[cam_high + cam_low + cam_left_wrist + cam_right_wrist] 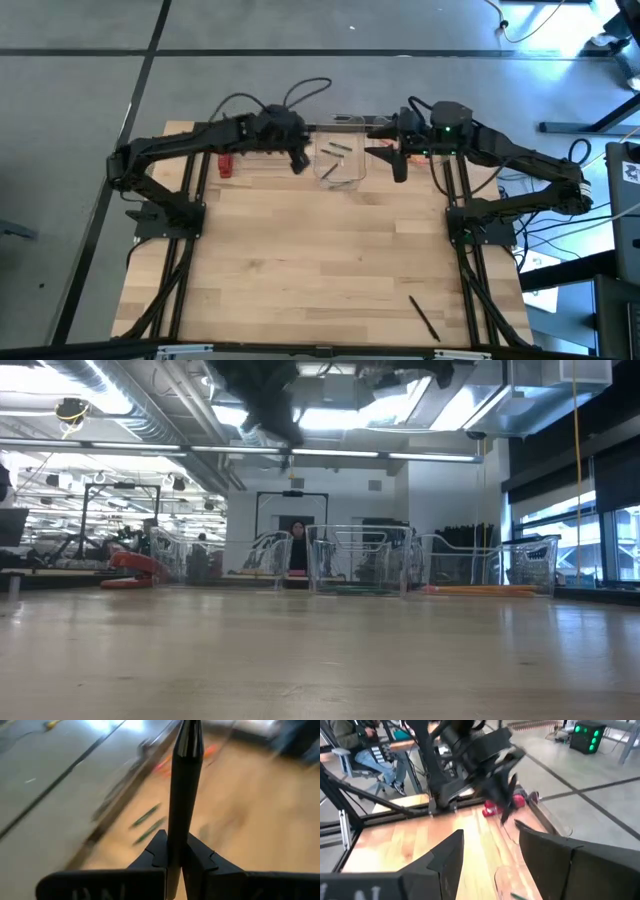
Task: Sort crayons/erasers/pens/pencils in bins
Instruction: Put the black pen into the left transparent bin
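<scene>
A pen (184,795), slim and black, is clamped upright between the narrow fingers of the left gripper (298,163), which hangs above the desk's (320,260) far edge, just beside the middle clear bin (340,165). Three short dark crayons (336,150) lie inside that bin. The right gripper (399,170) hangs on the bin's other side, fingers partly open and holding nothing. Orange pencils (480,590) lie in the bin toward the far right corner. Another pen (424,318) lies on the desk near its near right corner.
</scene>
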Available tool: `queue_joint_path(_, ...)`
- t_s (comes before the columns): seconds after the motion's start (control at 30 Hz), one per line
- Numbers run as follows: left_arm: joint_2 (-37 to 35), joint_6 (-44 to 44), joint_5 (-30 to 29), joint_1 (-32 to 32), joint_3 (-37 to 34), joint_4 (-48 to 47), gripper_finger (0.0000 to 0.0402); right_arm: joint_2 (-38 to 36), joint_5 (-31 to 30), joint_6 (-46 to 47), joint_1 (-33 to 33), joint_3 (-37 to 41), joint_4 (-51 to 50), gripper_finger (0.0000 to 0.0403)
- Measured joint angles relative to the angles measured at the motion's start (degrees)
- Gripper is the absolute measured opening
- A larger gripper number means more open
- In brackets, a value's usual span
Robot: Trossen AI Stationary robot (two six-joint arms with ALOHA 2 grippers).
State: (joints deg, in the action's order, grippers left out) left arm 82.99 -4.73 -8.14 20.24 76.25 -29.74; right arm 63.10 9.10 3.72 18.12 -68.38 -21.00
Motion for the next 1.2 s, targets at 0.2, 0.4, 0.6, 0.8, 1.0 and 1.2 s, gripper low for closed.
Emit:
queue_joint_path(0.2,0.0,15.6,-0.9,9.4,0.0,-9.9,0.0014,0.6,0.0,0.3,0.0,0.0,-1.6,0.0195)
queue_joint_path(0.4,4.4,27.1,0.3,17.1,0.0,-15.0,0.0014,0.9,0.0,0.5,0.0,0.0,-1.7,0.0195)
queue_joint_path(0.6,9.8,32.2,0.1,20.5,0.0,-18.6,0.0014,0.9,0.0,1.8,0.0,0.0,-1.7,0.0195)
queue_joint_path(0.8,15.9,35.4,0.1,21.7,0.0,-18.7,0.0014,0.9,0.0,1.8,0.0,0.0,-1.7,0.0195)
queue_joint_path(1.0,21.9,36.4,0.1,22.3,0.0,-18.7,0.0015,0.9,0.0,1.1,0.0,0.0,-1.7,0.0195)
queue_joint_path(1.2,25.9,38.3,0.0,22.2,0.0,-18.8,0.0036,0.9,0.0,0.0,0.0,0.0,-3.5,0.0195)
